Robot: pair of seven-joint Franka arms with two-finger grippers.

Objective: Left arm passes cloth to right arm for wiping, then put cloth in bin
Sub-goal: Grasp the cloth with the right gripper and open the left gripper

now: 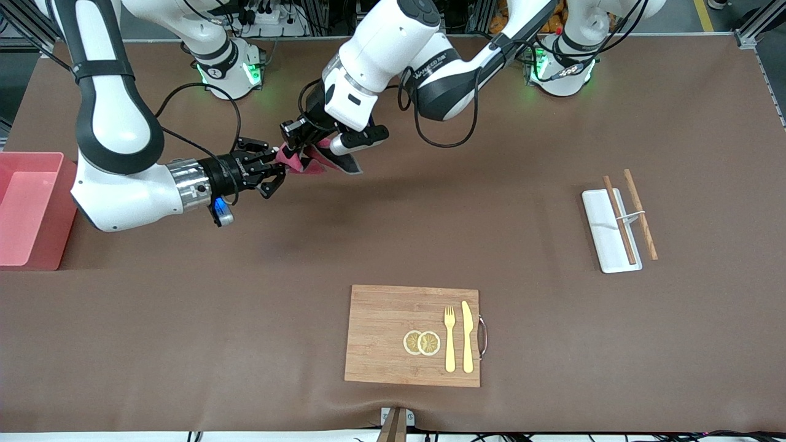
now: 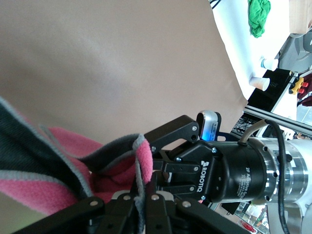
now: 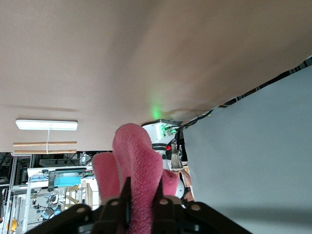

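Observation:
The magenta-pink cloth (image 1: 307, 164) with its dark grey edge hangs in the air between both grippers, over the table's part near the robots' bases. My left gripper (image 1: 296, 144) is shut on the cloth's grey edge, as the left wrist view shows (image 2: 141, 197). My right gripper (image 1: 279, 167), on the arm with the silver cuff, is shut on a pink fold of the cloth (image 3: 136, 156), as the right wrist view shows (image 3: 142, 197). The cloth (image 2: 58, 161) drapes beside the right gripper's black body (image 2: 214, 170). The pink bin (image 1: 27, 209) stands at the right arm's end of the table.
A wooden cutting board (image 1: 381, 331) with lemon slices (image 1: 421, 342), a yellow fork (image 1: 449, 337) and a knife (image 1: 467, 336) lies near the front camera. A flat white tray (image 1: 605, 230) with wooden chopsticks (image 1: 638, 212) lies toward the left arm's end.

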